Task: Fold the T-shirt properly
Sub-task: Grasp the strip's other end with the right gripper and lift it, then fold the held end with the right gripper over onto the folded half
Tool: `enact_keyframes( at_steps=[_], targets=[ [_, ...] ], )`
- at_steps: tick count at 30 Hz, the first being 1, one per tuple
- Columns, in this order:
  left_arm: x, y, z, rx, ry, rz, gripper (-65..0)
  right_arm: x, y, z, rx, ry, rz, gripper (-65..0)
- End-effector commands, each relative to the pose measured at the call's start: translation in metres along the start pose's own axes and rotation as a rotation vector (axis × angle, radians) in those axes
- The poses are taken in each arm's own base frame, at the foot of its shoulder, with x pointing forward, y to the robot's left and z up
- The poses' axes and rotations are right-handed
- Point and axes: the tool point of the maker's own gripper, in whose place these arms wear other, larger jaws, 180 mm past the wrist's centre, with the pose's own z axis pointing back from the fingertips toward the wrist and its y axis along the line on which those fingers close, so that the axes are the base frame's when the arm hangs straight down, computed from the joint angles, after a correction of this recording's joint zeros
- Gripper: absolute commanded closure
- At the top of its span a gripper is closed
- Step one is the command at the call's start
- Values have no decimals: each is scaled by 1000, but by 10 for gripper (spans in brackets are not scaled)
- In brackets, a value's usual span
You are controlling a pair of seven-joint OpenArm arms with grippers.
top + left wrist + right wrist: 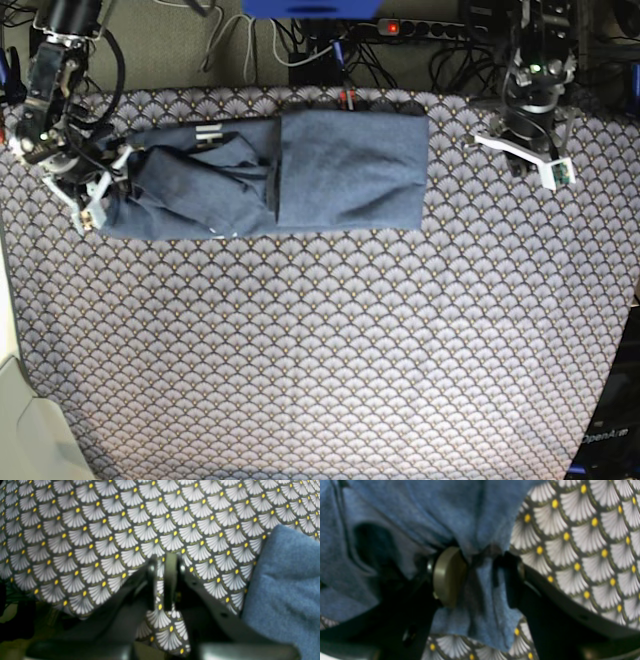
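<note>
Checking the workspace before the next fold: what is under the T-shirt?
The T-shirt lies on a fan-patterned tablecloth, which shows all around it. Whatever sits beneath the shirt's folded layers is covered and cannot be seen.

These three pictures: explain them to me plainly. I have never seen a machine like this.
It is a robot with two arms, working over a table covered by a patterned cloth. The wide picture looks down from above; the two close ones come from cameras mounted on each wrist. A blue T-shirt, partly folded, lies near the far edge. The right hand sits at the shirt's bunched end, with blue fabric gathered between its fingers. The left hand is shut, holds nothing, and waits beside the shirt's other end.
</note>
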Motion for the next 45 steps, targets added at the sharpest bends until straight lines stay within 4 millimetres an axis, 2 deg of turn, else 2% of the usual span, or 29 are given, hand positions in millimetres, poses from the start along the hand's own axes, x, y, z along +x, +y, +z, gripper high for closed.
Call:
enact_keyframes(
  at_steps=[1,11,13,14,16,17,21,24,27,32,34,38,43,45],
  targets=[
    [14,1,2,-1,-50,-10,-52,-8,18,-5,52,46,31,-303],
    [14,1,2,-1,-50,-10,-52,-6,30,-9,77,35,28,-285],
    [14,1,2,-1,-50,-10,-52,-6,30,-9,78,35,27,-216],
    [14,1,2,-1,-50,-10,-52,-5,30,-9,78,33,27,-166],
    [14,1,2,-1,-50,-10,-52,1,28,-9,74,21,29,-24],
    [14,1,2,-1,-50,-10,-52,2,27,-9,71,20,31,0],
    [14,1,2,-1,-50,-10,-52,11,18,-3,45,-1,49,0],
    [14,1,2,-1,-50,-10,-52,33,12,15,1,-59,105,0],
    [14,1,2,-1,-50,-10,-52,51,8,41,-56,-130,146,0],
    [12,2,2,0,-46,-12,-52,75,31,75,-85,-233,217,0],
    [12,2,2,0,-46,-12,-52,75,36,80,-90,-230,224,0],
    [12,3,3,5,-45,-17,-52,71,45,76,-69,-198,223,0],
    [7,5,4,9,-32,-20,-52,69,89,65,45,-186,294,0],
    [9,12,5,28,-39,-16,-52,71,114,60,107,-195,317,0]
  ],
)
